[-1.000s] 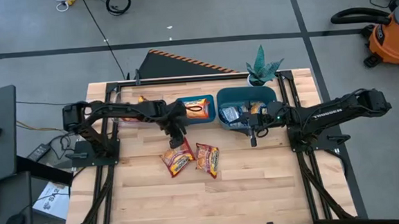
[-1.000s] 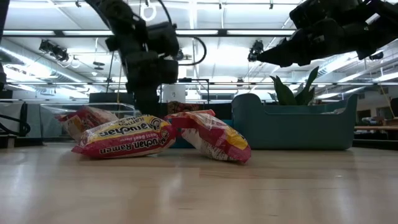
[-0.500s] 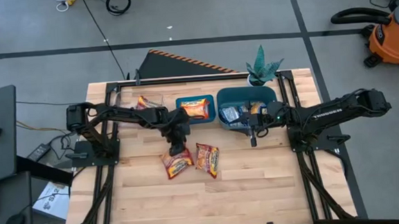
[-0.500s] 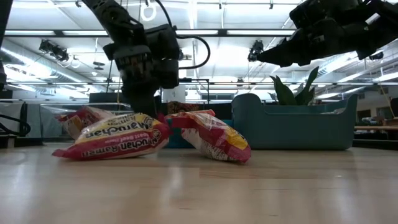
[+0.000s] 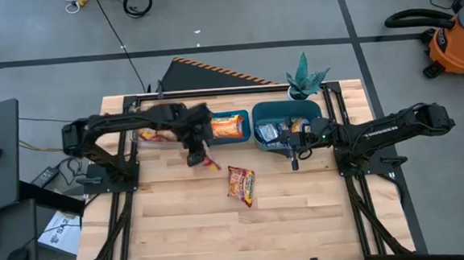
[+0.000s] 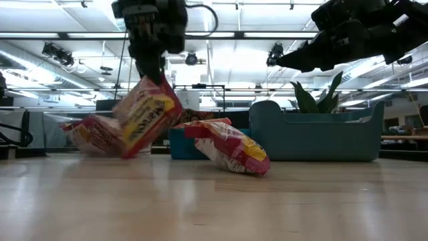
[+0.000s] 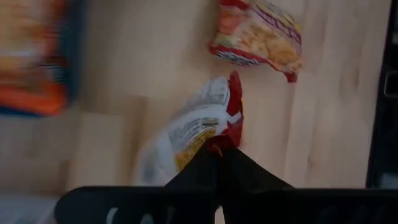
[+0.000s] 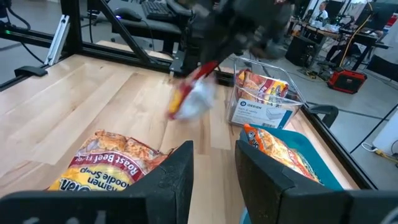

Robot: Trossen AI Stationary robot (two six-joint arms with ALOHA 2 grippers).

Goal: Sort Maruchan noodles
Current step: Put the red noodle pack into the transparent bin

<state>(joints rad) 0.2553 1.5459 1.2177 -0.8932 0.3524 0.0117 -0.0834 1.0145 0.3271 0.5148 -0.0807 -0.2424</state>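
My left gripper (image 5: 196,158) is shut on a red Maruchan noodle packet (image 6: 144,117), which hangs below it in front of the small teal bin (image 5: 243,116). An orange packet (image 5: 226,127) lies in that bin. A second red packet (image 5: 241,184) lies flat on the wood. Blue-and-white packets (image 5: 269,132) lie in the larger teal bin (image 5: 315,107). More red packets (image 5: 153,135) sit in a clear tray (image 8: 264,93). My right gripper (image 8: 214,168) hovers open at the larger bin's near side, nothing between its fingers. My left gripper pinches the packet's red sealed end (image 7: 231,127) between its two fingertips (image 7: 211,155), coming from above and pointing down. The packet (image 7: 186,134) hangs tilted below the fingers, and it looks lifted clear of the table.
A potted plant (image 5: 304,79) stands at the far edge behind the larger bin. Bare wood (image 5: 246,234) stretches across the near half of the table. Beyond the table are desks and a shop vacuum (image 5: 456,40).
My left gripper has shut on the left one of the two loose red packets and risen with it, going a little toward the far left. That packet has come up off the wood and now hangs tilted. The other loose packet has stayed in place.
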